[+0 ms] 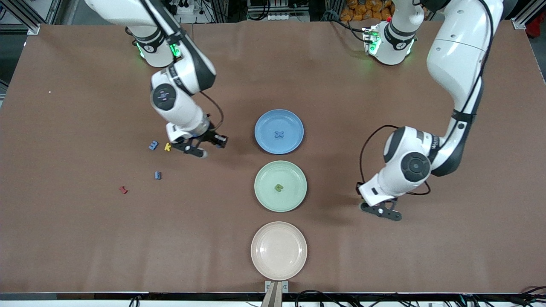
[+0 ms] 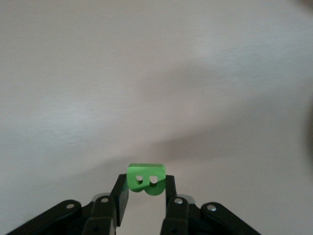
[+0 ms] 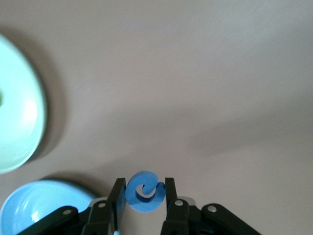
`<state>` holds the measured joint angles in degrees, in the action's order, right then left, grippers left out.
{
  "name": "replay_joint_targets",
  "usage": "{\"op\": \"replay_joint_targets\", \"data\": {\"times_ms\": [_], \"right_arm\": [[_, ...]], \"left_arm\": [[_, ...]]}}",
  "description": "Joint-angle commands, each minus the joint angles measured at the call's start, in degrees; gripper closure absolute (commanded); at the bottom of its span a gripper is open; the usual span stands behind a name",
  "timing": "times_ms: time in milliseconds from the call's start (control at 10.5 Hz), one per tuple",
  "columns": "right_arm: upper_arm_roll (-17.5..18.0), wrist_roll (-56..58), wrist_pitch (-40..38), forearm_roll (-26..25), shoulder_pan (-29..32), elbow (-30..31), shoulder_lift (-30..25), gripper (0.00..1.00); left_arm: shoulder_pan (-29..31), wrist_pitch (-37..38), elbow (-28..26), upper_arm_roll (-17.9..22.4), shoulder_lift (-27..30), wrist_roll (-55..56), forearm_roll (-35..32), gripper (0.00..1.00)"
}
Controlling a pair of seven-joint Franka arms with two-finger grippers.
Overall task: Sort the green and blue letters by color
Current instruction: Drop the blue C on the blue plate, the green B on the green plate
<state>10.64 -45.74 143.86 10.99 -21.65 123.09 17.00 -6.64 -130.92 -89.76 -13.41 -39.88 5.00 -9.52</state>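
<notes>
A: Over the bare tabletop toward the right arm's end, beside the blue plate, the right hand is clamped on a blue G. And the left?

B: The left hand grips a green B, over the tabletop beside the green plate.

A: How will they handle?

B: Light, rigid and probably slick, I'd judge; pinch the flat sides squarely. A blue X lies on the blue plate, another green letter on the green one. Two blue letters are still loose.
</notes>
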Motion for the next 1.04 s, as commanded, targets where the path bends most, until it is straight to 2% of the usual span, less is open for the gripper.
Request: {"op": "replay_joint_targets", "data": {"times_ms": [0, 95, 284, 379, 474, 569, 758, 853, 948], "right_arm": [[-0.36, -7.93, -0.69, 0.35, -8.81, -9.07, 7.85, 0.83], [-0.36, -9.44, -0.69, 0.26, -11.19, -11.36, 9.62, 0.82], [-0.36, -9.63, -0.6, 0.17, -15.24, -15.14, 13.31, 0.82], [-0.36, -9.63, -0.6, 0.17, -16.74, -16.29, 14.37, 0.78], [-0.36, -9.63, -0.78, 0.26, -17.36, -16.3, 14.38, 0.46], [-0.18, -11.28, -1.73, 0.26, -17.46, -16.13, 14.12, 0.0], [-0.09, -12.71, -5.25, 0.0, -16.59, -15.87, 12.63, 0.0], [0.43, -12.36, -7.09, -0.96, -15.01, -15.51, 11.4, 0.0], [2.87, -11.4, -8.41, -1.84, -11.6, -14.2, 9.83, 0.0]], "left_arm": [[-6.07, 1.36, 0.73, -0.21, -0.02, 8.57, 3.71, 1.0], [-8.8, 1.36, 3.26, 0.05, -1.5, 14.1, 3.64, 1.0], [-12.07, 1.19, 4.68, -0.03, -2.22, 20.63, 3.9, 1.0], [-14.08, 1.01, 5.9, -0.12, -2.22, 23.18, 3.9, 1.0], [-15.67, 0.49, 6.53, -0.04, -2.92, 25.3, 3.9, 1.0], [-16.64, -0.82, 7.05, 0.05, -3.53, 26.45, 3.9, 1.0], [-19.18, -3.89, 7.15, 0.23, -5.29, 30.39, 3.9, 1.0], [-19.81, -4.78, 7.15, 0.4, -5.99, 31.72, 3.81, 0.92], [-19.9, -5.14, 7.15, 0.4, -6.09, 31.65, 3.81, 0.69]]}}
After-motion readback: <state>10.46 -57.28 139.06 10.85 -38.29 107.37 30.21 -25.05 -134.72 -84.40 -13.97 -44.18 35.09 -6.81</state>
